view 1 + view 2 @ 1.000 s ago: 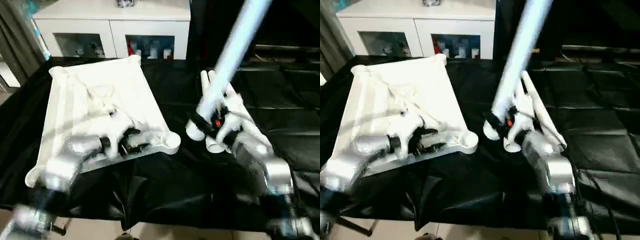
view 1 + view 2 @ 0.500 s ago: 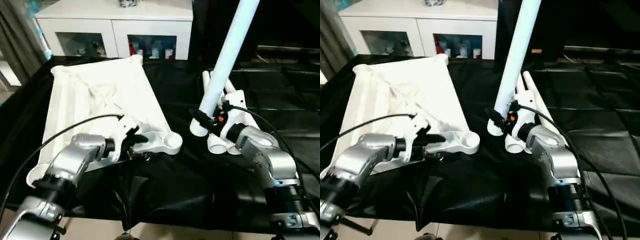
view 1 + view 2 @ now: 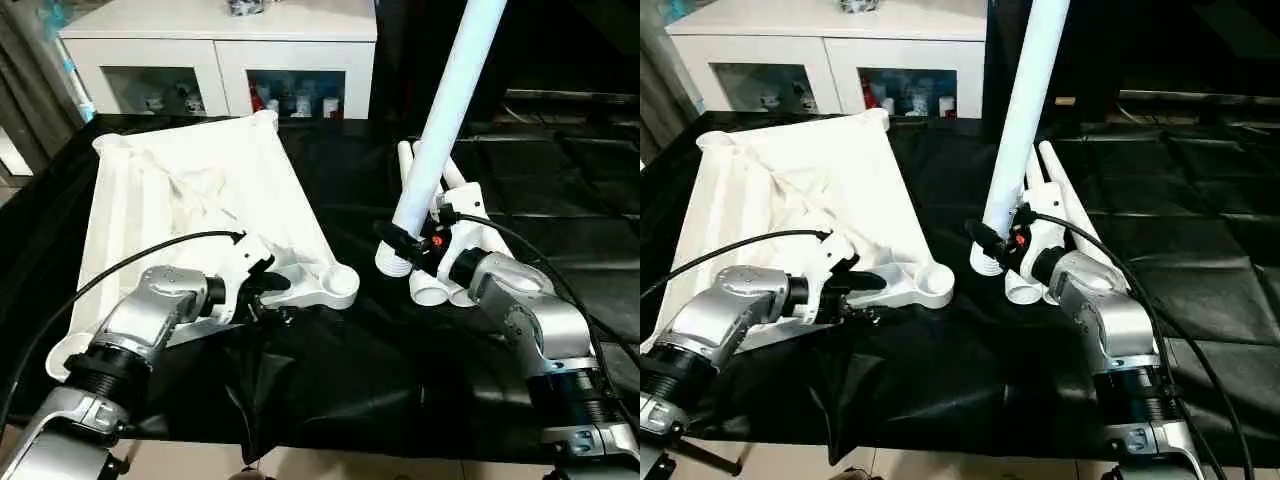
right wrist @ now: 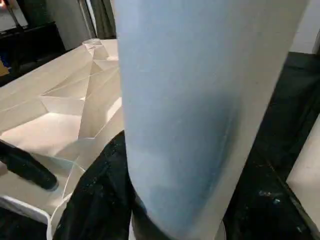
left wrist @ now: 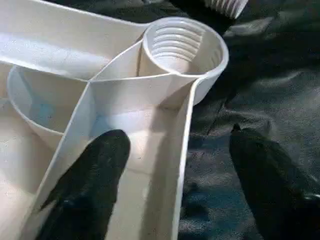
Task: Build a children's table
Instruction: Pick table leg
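Note:
The white table top [image 3: 190,195] lies upside down on the black cloth, ribs up. My left gripper [image 3: 266,290] is open at its near rim, just beside the round corner socket [image 5: 182,45]. One finger [image 5: 95,165] is inside the rim and the other [image 5: 265,170] is outside, over the cloth. My right gripper [image 3: 405,243] is shut on one white tube leg [image 3: 445,120] and holds it raised and leaning away. The leg's threaded lower end [image 3: 990,262] hangs just right of that socket. More legs [image 3: 450,275] lie on the cloth behind my right gripper.
A white cabinet [image 3: 220,55] with glass doors stands behind the table. The black cloth [image 3: 360,380] hangs wrinkled over the near edge. A black cable [image 3: 130,265] arcs over my left forearm, and another [image 3: 1140,300] runs along my right arm.
The camera has shifted a little and steadied. My right gripper has tipped the held leg slightly steeper. My left gripper stays at the rim by the corner socket.

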